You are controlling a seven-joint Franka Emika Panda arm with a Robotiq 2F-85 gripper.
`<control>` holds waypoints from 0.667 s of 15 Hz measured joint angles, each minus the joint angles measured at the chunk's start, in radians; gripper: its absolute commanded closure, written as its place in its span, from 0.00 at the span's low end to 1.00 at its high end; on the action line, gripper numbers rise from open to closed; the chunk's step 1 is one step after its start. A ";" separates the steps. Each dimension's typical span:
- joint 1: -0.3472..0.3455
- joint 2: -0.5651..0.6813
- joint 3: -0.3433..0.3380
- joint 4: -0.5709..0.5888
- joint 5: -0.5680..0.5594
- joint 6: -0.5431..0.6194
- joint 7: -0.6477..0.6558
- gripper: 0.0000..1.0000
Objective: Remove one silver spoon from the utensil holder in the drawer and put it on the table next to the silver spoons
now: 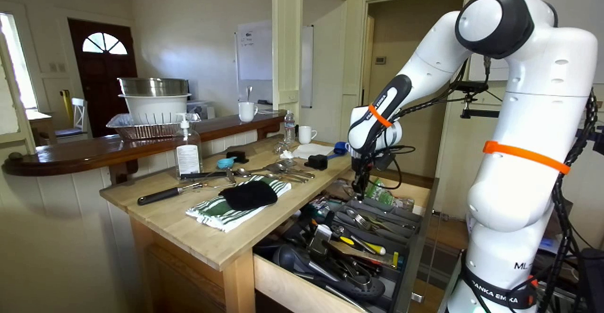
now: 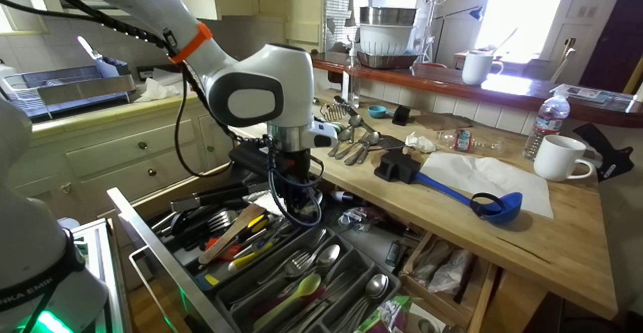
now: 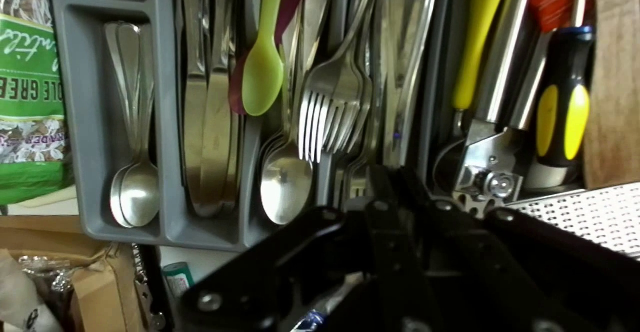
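In the pulled-out drawer (image 1: 292,284), silver spoons (image 3: 286,187) are nested in two compartments of the utensil holder (image 3: 92,146), presumably sorted so that one can be lifted singly. The Robotiq gripper (image 3: 396,174) is held downward near the forks (image 3: 335,79); its jaws appear close together, but whether they are fully closed or pinching anything cannot be told. On the wooden table (image 2: 567,232), loose silver spoons (image 2: 372,138) are laid out, apparently marking where another belongs.

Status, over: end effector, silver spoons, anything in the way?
End effector over the drawer, jaws close together, can't tell if shut. Silver spoons stacked in the tray. Forks close beside that stack, might crowd the grasp.
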 measured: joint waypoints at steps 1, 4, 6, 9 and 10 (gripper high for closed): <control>0.011 -0.030 0.002 0.005 0.002 -0.056 0.000 0.98; 0.051 -0.123 0.011 0.054 0.003 -0.268 0.000 0.98; 0.074 -0.160 0.018 0.116 0.000 -0.366 0.000 0.90; 0.082 -0.163 0.015 0.131 0.000 -0.376 0.000 0.90; 0.082 -0.161 0.012 0.126 0.000 -0.376 0.000 0.90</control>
